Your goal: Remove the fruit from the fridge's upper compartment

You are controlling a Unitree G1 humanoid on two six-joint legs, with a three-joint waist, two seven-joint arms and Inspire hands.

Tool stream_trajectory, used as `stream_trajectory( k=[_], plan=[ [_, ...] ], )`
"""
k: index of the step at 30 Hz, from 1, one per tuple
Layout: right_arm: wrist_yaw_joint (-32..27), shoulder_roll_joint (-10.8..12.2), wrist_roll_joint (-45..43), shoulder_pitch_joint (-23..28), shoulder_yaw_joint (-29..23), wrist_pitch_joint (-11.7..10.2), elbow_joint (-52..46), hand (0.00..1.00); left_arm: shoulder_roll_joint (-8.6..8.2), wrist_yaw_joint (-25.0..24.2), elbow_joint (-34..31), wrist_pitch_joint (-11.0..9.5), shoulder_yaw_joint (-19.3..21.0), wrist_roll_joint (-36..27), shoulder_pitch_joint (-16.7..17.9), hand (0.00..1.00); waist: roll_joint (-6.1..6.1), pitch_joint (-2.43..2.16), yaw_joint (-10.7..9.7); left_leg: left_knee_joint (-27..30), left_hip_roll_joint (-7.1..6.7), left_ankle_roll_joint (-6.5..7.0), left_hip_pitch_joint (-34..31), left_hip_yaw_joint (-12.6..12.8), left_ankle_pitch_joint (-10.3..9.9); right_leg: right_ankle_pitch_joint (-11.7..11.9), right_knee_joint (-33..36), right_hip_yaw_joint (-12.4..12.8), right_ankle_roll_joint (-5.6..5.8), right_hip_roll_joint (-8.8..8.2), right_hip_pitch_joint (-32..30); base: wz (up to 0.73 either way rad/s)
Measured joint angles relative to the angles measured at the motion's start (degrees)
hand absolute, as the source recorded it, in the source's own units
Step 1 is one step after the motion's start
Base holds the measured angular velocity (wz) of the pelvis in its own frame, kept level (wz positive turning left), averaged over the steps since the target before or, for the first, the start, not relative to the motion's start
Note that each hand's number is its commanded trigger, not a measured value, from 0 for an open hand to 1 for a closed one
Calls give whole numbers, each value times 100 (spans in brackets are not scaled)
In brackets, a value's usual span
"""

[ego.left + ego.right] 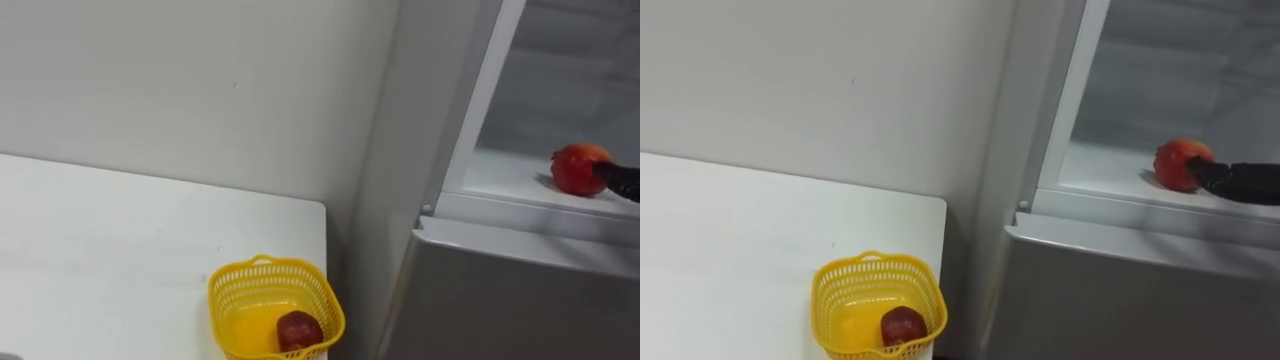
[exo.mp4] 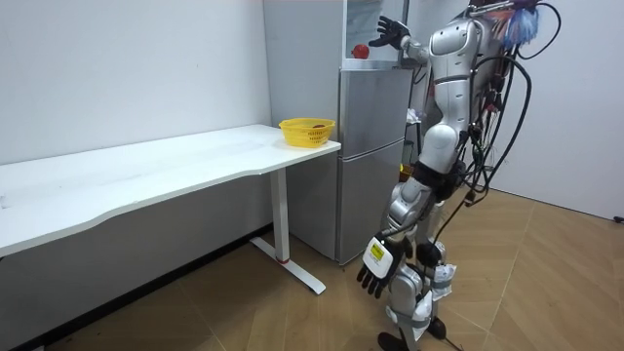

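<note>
A red round fruit (image 1: 578, 167) lies on the white shelf (image 1: 500, 178) of the open upper fridge compartment. My right hand (image 1: 622, 179) comes in from the right, its dark fingertips touching the fruit's right side. In the room view that hand (image 2: 391, 33) is raised at the fridge top with straight, spread fingers, next to the fruit (image 2: 361, 51). My left hand (image 2: 378, 267) hangs by my thigh, fingers relaxed and holding nothing. I stand right in front of the fridge (image 2: 370, 146).
A yellow mesh basket (image 1: 230, 282) stands on the white table's (image 1: 120, 250) corner beside the fridge, with a dark red fruit (image 1: 299, 330) inside. The fridge's lower door (image 1: 520, 300) is closed. A white wall runs behind the table.
</note>
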Motion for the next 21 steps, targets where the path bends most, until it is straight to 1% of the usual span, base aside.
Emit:
stream_trajectory(
  k=[2, 4, 6, 7, 9, 10, 15, 18, 21],
  plan=[
    [55, 0, 2, -1, 36, 2, 5, 0, 24, 0, 0, 1, 0, 2, -4, 0, -11, 4, 20, 0, 1, 0, -4, 14, 0, 0, 0, -2, 0, 1, 0, 0],
    [124, 0, 0, -10, 37, 4, 32, 0, 34, 0, 0, 1, 2, 11, -3, 0, -11, 5, 25, 18, 3, 1, -19, -31, 0, 0, -1, -16, 0, -2, -8, 6],
    [213, 0, 0, -155, 40, 24, 225, 0, 47, -3, -3, 1, 4, 11, -7, 0, -7, 8, 14, 16, 8, 1, -36, -55, 1, 0, 2, -50, 0, -9, -16, 7],
    [246, 0, 0, -230, 40, 76, 247, 0, 58, -8, -8, 1, 15, 11, -8, 0, 2, 12, 2, 10, 9, 1, -54, -61, 0, 0, 3, -65, 1, -10, -23, 4],
    [311, 0, -24, -322, 40, 78, 261, 0, 67, -18, -8, 1, 57, 5, -9, 0, 15, 20, -12, 13, 12, 1, -69, -70, 0, 0, 3, -118, 0, -17, -27, 6],
    [356, 0, -39, -394, 41, 78, 319, 0, 68, -23, -8, 1, 70, 4, -6, 0, 27, 18, -26, 15, 19, 1, -72, -72, 0, 0, 4, -153, 0, -20, -24, 6],
    [431, 0, -144, -696, 93, 126, 497, 0, 67, -109, -9, 14, 110, 9, 11, 0, 69, 5, 3, 7, 29, 0, -84, -80, 0, 0, 7, -160, 0, -24, -37, 0],
    [492, 0, -194, -741, 230, 126, 533, 0, 68, -106, -11, 89, 109, -1, 11, 0, 69, 0, 5, 8, 31, -1, -82, -71, 1, 0, 11, -163, 0, -20, -33, 0],
    [523, 0, -248, -755, 350, 127, 717, 0, 68, -105, -10, 92, 105, -3, 10, 0, 63, -4, 45, 9, 29, 0, -83, -71, 1, 0, 13, -165, 0, -24, -33, 0]
  ],
)
